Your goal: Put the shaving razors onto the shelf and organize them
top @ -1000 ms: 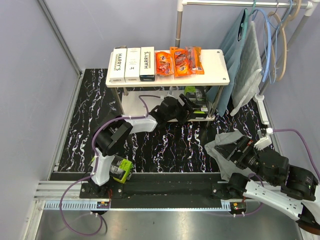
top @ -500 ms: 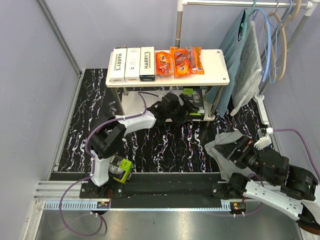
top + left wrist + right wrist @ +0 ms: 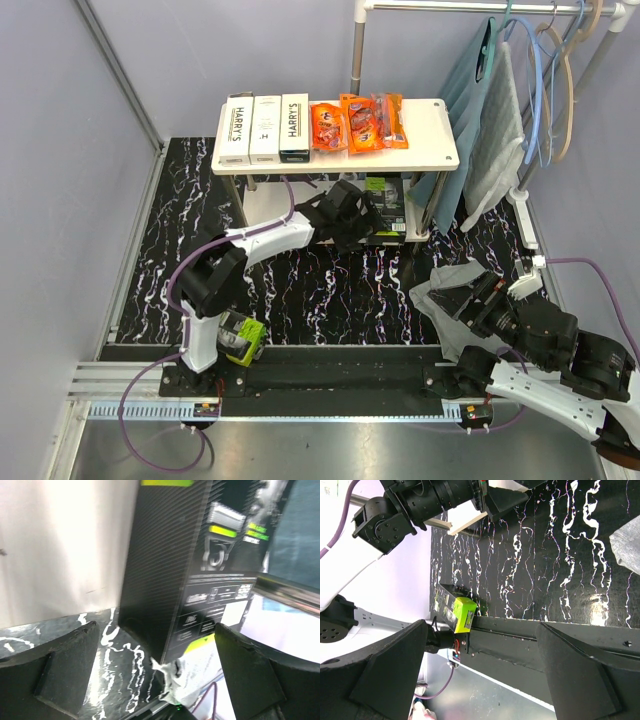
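A black-and-green razor pack [image 3: 185, 570] sits on the lower board of the shelf [image 3: 430, 130], under white boxes [image 3: 265, 128] and orange packs [image 3: 358, 122]. The left gripper [image 3: 156, 645] flanks it with jaws wide apart, so placing looks finished. Next, back out straight and fetch the second pack [image 3: 243, 338]. The right gripper [image 3: 480, 670] gapes empty.

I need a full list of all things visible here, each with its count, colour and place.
boxes: three, white, top board, left.
flat packs: three, orange, top board, middle.
blister packs: two seen, black-lime; one lower board, one by left arm's base.
shelf: one, cream boards, metal legs, far side.
cloth: one, grey, floor, right.
rail: one, metal, with hangers, far right.
left tool: one, black, open, either side of the lower pack.
right tool: one, black, open, near the cloth.
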Robot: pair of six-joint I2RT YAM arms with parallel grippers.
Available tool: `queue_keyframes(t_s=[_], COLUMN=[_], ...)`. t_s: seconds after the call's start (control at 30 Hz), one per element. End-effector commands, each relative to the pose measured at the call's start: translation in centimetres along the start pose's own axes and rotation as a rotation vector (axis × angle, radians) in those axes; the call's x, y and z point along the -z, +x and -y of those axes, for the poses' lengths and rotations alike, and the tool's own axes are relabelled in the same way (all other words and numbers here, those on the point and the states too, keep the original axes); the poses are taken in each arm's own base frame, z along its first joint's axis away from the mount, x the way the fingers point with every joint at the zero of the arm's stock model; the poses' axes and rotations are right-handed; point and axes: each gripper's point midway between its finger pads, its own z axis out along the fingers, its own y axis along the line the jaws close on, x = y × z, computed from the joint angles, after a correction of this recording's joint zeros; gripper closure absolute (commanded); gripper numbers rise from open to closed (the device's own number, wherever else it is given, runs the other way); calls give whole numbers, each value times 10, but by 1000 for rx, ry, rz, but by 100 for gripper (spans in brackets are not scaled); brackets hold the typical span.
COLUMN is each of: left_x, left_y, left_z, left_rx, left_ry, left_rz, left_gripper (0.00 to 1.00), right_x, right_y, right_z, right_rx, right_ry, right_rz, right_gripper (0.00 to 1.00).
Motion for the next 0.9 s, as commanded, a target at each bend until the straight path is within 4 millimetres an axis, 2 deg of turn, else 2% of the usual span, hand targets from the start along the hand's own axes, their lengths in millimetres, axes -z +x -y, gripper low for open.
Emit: queue_keyframes(t_s=[0.0, 0.2, 0.33, 0.47, 0.6, 0.87], left_x=[16, 17, 24, 19, 6, -5], left_y=[-8, -11, -21, -24, -18, -5], left_z=[9, 4, 13, 20, 28, 41], left_rx=[-49, -51, -57, -59, -55, -60], left_ry=[24, 20, 58, 89, 133, 196], left_rz=[33, 66, 113, 108, 67, 12], left_gripper=[1, 1, 2, 5, 6, 6], right_x=[-1, 0, 0, -1, -1, 0], right_y=[-3, -4, -3, -2, -1, 0], right_z=[-8, -9, -7, -6, -4, -4], right_rx=[-27, -30, -28, -31, -32, -33], right_ry=[-31, -37, -31, -31, -29, -32], right_rz=[18, 18, 14, 13, 12, 8], right_gripper=[0, 0, 0, 0, 0, 0])
